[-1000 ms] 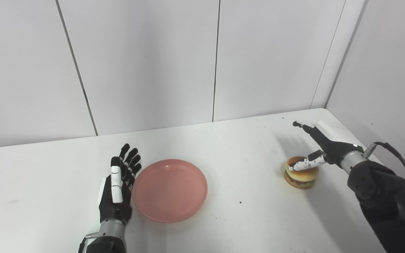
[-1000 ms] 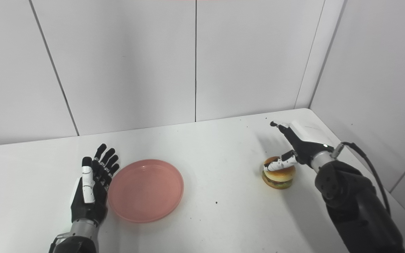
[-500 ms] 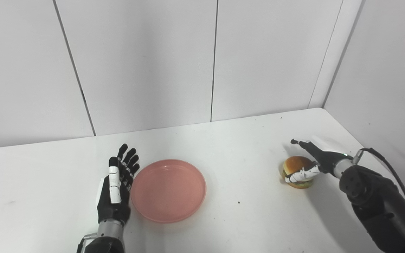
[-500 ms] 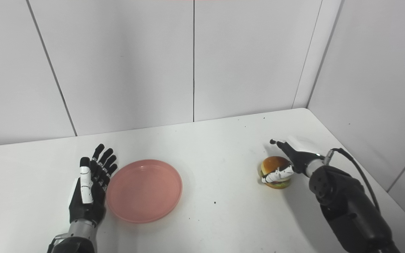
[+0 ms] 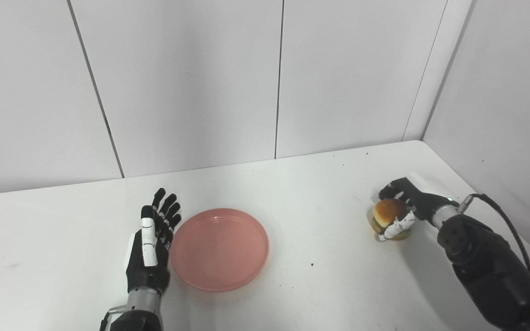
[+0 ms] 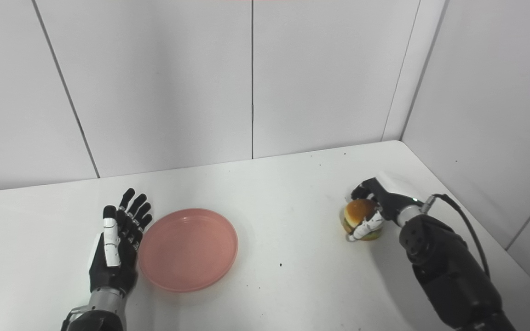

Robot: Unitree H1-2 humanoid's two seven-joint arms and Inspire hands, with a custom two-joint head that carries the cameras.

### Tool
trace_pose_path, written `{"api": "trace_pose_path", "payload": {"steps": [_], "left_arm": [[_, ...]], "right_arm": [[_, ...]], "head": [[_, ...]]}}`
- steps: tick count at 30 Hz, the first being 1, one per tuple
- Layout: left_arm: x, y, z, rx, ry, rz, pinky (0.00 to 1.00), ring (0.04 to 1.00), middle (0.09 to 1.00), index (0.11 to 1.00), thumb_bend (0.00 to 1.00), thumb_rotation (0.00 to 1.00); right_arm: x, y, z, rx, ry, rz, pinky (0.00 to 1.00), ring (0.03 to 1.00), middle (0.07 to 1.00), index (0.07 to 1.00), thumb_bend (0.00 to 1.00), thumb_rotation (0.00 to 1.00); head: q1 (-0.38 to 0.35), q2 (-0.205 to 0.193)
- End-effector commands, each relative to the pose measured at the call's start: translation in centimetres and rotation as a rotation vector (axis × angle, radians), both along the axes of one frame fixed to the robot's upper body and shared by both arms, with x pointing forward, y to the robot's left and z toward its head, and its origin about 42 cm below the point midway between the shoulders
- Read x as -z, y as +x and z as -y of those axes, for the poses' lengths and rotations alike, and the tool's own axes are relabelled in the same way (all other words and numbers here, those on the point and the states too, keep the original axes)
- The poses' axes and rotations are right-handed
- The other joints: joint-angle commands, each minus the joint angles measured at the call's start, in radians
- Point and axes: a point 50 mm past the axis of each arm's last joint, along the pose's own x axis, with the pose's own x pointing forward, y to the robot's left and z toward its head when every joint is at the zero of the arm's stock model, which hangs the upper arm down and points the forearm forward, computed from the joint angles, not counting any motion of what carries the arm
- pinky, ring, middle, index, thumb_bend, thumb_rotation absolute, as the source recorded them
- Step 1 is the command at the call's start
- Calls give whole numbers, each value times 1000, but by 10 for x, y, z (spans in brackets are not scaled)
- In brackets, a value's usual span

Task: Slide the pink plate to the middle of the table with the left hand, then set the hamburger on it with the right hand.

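A white table (image 5: 292,285) fills the lower part of both views, its far edge meeting pale wall panels (image 5: 191,82) split by thin dark seams, and a second wall closing in on the right side. A few small dark specks dot the tabletop. The right arm (image 5: 490,266) comes in from the bottom right corner, bulky and black, with a dark cable (image 5: 509,220) looping from near the wrist back along the forearm. The pink plate (image 5: 220,248) lies flat on the table left of centre, nothing on it, its rim raised a little all round. The left hand (image 5: 149,250) rests just beside the plate's left edge with the palm turned toward it, fingers straight and only slightly fanned, thumb lying alongside — it holds nothing, and whether it actually touches the rim cannot be told. Well apart from the plate, near the right edge of the table, the right hand (image 6: 375,207) is wrapped on the hamburger (image 6: 359,220): dark fingers curl over the far side and top of the bun while the white-tipped thumb (image 5: 396,226) presses against the near side, so the burger sits clamped between them. The hamburger's tan bun top shows above the thumb and a strip of green and brown filling below it; it appears to rest on the table — though the contact under it is partly hidden by the thumb.
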Motion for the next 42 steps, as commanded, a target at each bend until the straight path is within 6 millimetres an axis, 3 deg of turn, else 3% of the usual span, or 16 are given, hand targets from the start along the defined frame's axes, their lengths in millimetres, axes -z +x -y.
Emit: {"api": "trace_pose_path", "payload": {"steps": [1,6,12,19,26,32,42], "left_arm": [[43,-24,-10,-14,17,-117,938,929,921,919,737,1000],[43,-24,-8,-11,10,-119,936,928,921,919,740,1000],[40,-25,-3,-4,16,-112,941,935,928,928,721,1000],[38,-25,9,-3,24,-101,942,938,929,932,723,1000],[37,-26,17,-1,49,-111,941,942,929,928,758,1000],[39,-25,20,3,48,-103,940,946,931,930,752,1000],[41,-27,27,-2,37,-94,942,945,930,929,745,1000]], "right_arm": [[-29,1,1,1,-23,155,292,355,440,535,527,2],[-37,-2,-3,-19,-20,292,340,413,463,503,531,0],[-45,-7,-13,-45,3,400,316,392,447,517,528,0],[-54,-6,-31,-123,53,447,306,385,438,522,527,0],[-61,10,-72,-291,77,432,269,353,435,525,526,0],[-66,28,-106,-427,133,398,352,430,475,497,530,0],[-79,33,-178,-634,177,319,303,391,451,511,528,0]], "head": [[2,2],[10,2],[29,4],[100,7],[128,2],[148,1],[213,5]]}}
